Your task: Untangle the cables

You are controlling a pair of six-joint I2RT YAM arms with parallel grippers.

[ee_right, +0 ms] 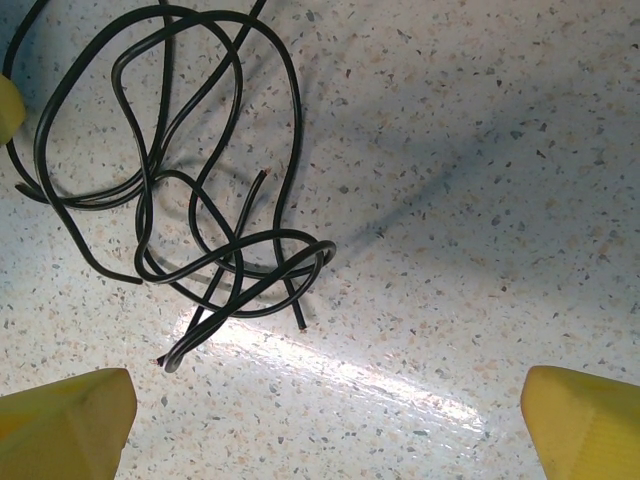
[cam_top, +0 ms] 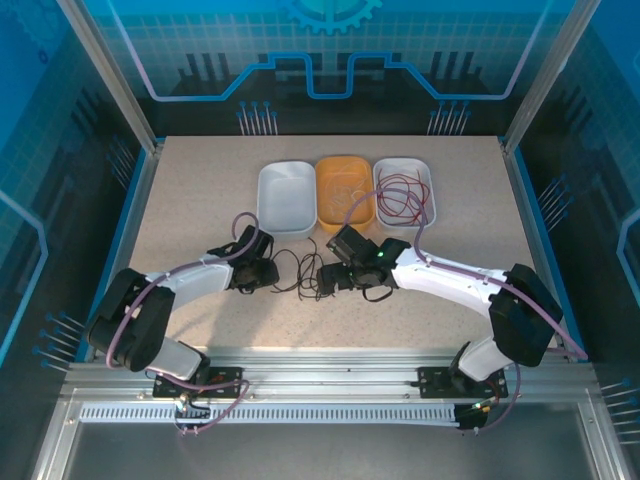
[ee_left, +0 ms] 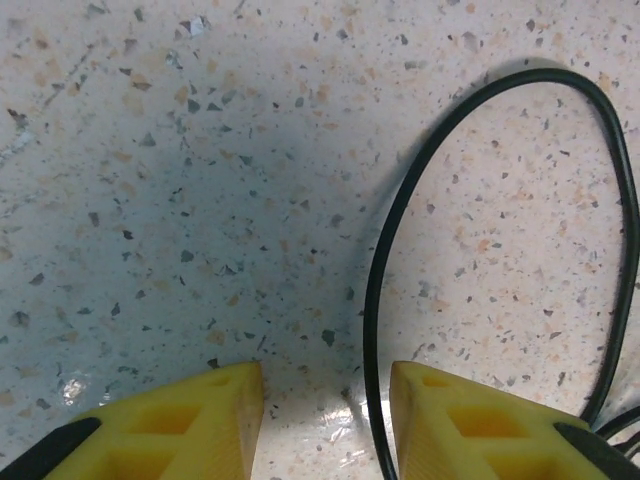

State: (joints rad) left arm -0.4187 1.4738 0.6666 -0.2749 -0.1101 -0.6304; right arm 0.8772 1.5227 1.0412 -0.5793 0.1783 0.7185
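Left gripper (ee_left: 326,385) is low over the table (ee_left: 150,200), fingers apart. One black cable (ee_left: 369,300) runs through the gap, its lower end cut off by the frame. Right gripper (ee_right: 330,400) is spread wide, clamping nothing, just short of the black tangle (ee_right: 236,262). Up top, red cables (cam_top: 404,196) lie in the right-hand tray (cam_top: 428,178). What's in the orange tray (cam_top: 326,200) is too faint to tell.

A speckled beige stone-look tabletop (cam_top: 200,180) under even light; translucent blue panel walls (cam_top: 330,60) printed with grid and circuit lines enclose three sides; silver aluminium posts (cam_top: 105,70) at the back corners; a slotted metal rail (cam_top: 300,412) along the near edge.
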